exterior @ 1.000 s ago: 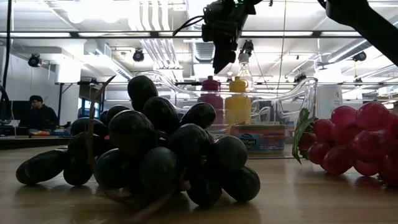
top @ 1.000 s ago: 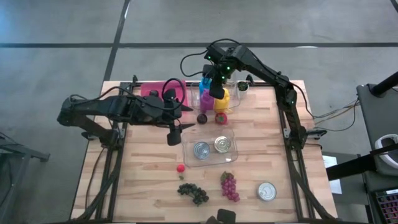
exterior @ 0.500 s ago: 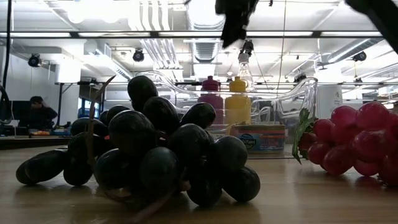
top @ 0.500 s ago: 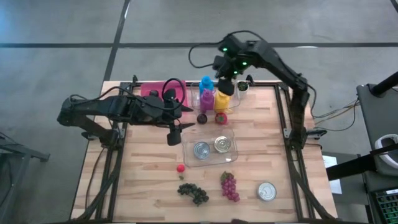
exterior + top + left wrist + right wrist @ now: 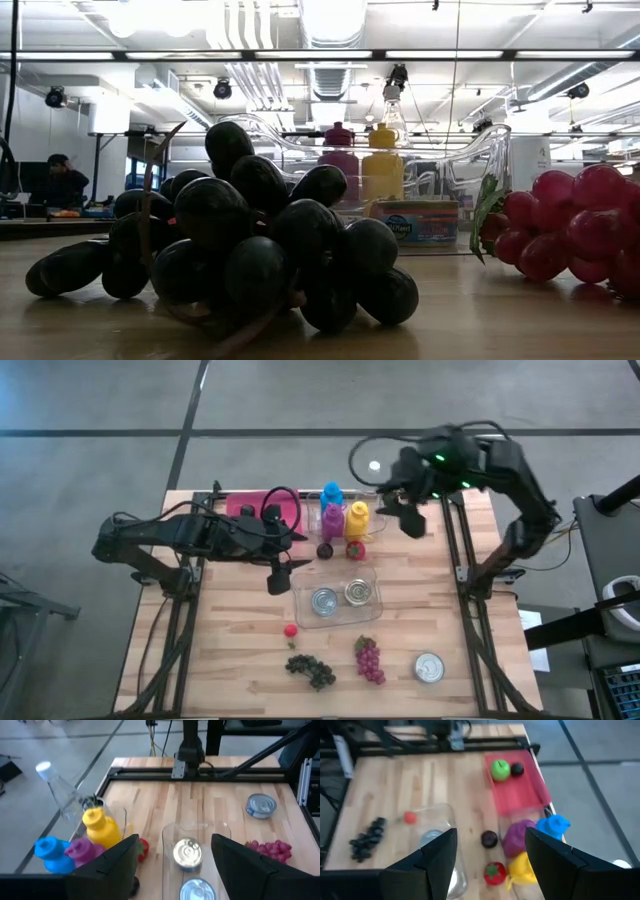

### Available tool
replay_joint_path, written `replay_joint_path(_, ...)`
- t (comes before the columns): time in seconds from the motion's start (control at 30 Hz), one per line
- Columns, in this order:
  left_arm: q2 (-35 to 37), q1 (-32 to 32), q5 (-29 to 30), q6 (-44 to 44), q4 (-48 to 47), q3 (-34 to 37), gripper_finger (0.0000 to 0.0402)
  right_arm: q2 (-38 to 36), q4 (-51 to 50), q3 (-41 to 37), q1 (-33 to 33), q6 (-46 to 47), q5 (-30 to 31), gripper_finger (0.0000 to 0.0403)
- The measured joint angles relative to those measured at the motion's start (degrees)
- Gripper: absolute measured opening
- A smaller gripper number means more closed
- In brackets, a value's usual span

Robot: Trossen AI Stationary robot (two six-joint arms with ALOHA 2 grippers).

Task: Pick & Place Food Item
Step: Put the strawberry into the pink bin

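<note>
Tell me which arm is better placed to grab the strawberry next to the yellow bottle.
Probably the left. The left gripper hangs open, high up to the left of the strawberry and the yellow bottle. The right gripper, also open, is lifted toward the table's far right corner, farther off.

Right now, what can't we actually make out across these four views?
- High view: right gripper is motion-blurred; anything between its fingers is unreadable.
- Low view: dark grapes fill the foreground, hiding the table behind them; neither arm shows.
- Low view: red grapes are cut off by the right edge.
- Right wrist view: yellow bottle is partly behind one of that arm's own fingers.
- Left wrist view: the nearer can is cut by the bottom edge.
</note>
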State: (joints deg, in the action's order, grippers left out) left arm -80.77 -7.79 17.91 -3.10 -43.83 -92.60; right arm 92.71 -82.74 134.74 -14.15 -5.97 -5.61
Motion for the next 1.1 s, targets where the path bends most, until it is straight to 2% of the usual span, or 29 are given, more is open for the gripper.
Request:
replay_joint_path(0.27,0.0,0.0,-0.1,-4.1,-3.9,0.0,0.0245,-4.2,-0.4,-0.2,13.4,3.3,8.2,0.0224)
replay_joint_path(0.53,0.0,0.0,-0.1,-6.5,-5.7,0.0,0.0235,-4.6,-1.6,-0.4,21.8,5.2,8.8,0.0230)
replay_joint_path(0.83,0.0,-1.7,-1.0,-11.8,-11.7,0.0,0.0241,-4.6,-1.0,-4.3,24.8,6.2,8.8,0.0230)
replay_joint_path(1.1,0.0,-5.3,-1.2,-15.3,-12.4,1.3,0.0249,-6.9,-1.0,-10.7,25.1,8.3,8.8,0.0229)
